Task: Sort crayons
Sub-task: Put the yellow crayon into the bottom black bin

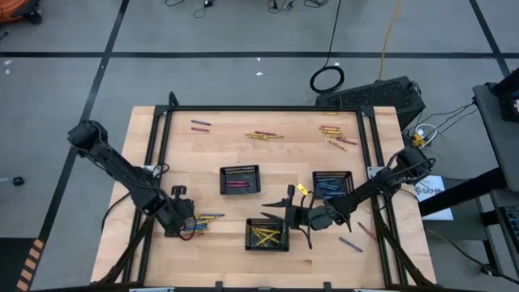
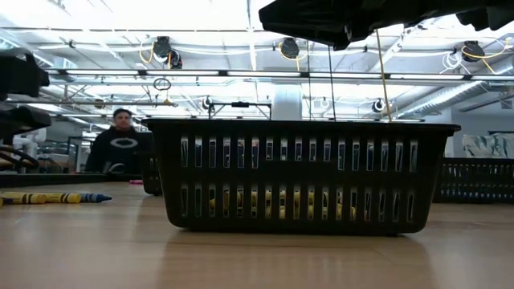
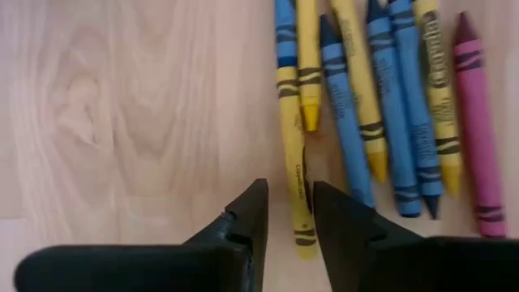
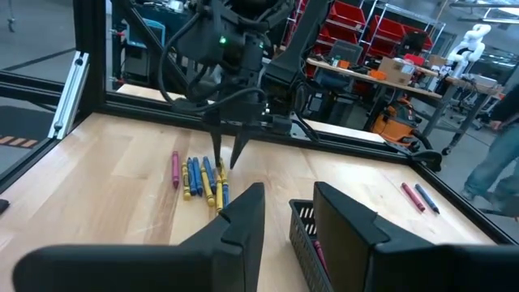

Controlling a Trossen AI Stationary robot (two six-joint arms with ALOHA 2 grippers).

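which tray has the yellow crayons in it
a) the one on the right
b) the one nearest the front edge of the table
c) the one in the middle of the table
b: in the high view the yellow crayons lie in the front tray, while the middle tray holds pink ones and the right tray holds blue ones.

Yellow, blue, pink crayons (image 3: 357, 105); black trays (image 1: 240, 179)
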